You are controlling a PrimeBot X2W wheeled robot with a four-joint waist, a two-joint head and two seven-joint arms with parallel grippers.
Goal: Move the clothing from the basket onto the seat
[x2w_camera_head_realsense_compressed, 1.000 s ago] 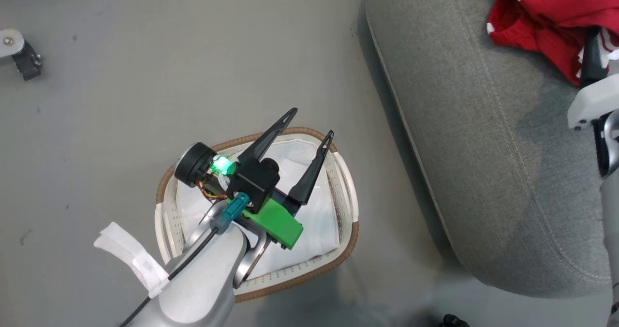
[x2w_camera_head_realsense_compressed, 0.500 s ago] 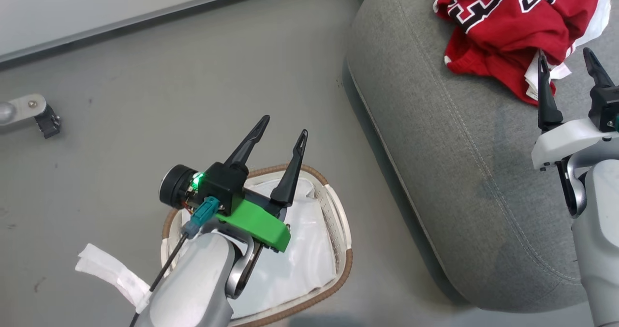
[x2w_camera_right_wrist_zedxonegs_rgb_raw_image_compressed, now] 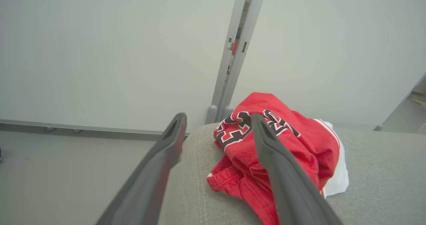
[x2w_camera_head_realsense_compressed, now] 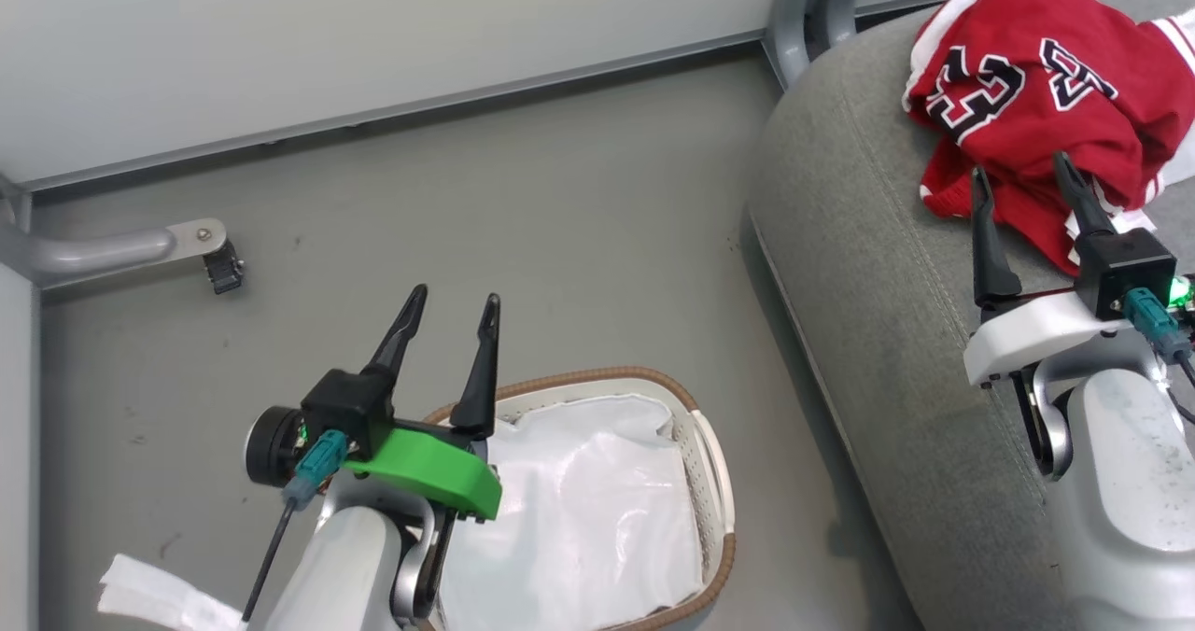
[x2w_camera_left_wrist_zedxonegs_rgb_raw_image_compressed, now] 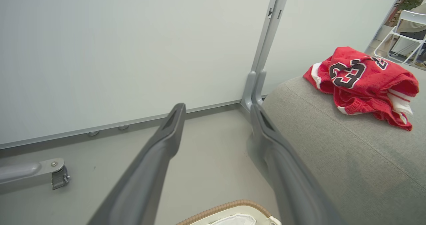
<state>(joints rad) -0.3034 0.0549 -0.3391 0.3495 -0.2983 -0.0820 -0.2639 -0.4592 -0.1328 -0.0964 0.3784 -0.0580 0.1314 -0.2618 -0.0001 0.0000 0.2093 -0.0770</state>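
The red clothing (x2w_camera_head_realsense_compressed: 1036,99) with its white trim and number 23 lies bunched on the grey seat (x2w_camera_head_realsense_compressed: 868,276); the wrist views show the same clothing (x2w_camera_left_wrist_zedxonegs_rgb_raw_image_compressed: 362,82) (x2w_camera_right_wrist_zedxonegs_rgb_raw_image_compressed: 283,151) resting there. My right gripper (x2w_camera_head_realsense_compressed: 1022,169) stands open over the seat just short of the heap, nothing between its fingers. The white basket (x2w_camera_head_realsense_compressed: 714,482) with a brown rim sits on the floor, only its white liner (x2w_camera_head_realsense_compressed: 579,528) inside. My left gripper (x2w_camera_head_realsense_compressed: 455,300) is open and empty above the basket's far left rim.
A grey floor lies between the basket and the seat. A pale wall panel (x2w_camera_head_realsense_compressed: 373,43) with a metal post (x2w_camera_head_realsense_compressed: 803,6) runs along the back. A metal foot with a caster (x2w_camera_head_realsense_compressed: 210,253) juts out at the left. White tape (x2w_camera_head_realsense_compressed: 149,594) wraps my left forearm.
The head camera has tilted up, so wall and more of the clothing now show. Both grippers have risen and stay open; the right gripper's fingers now point at the clothing.
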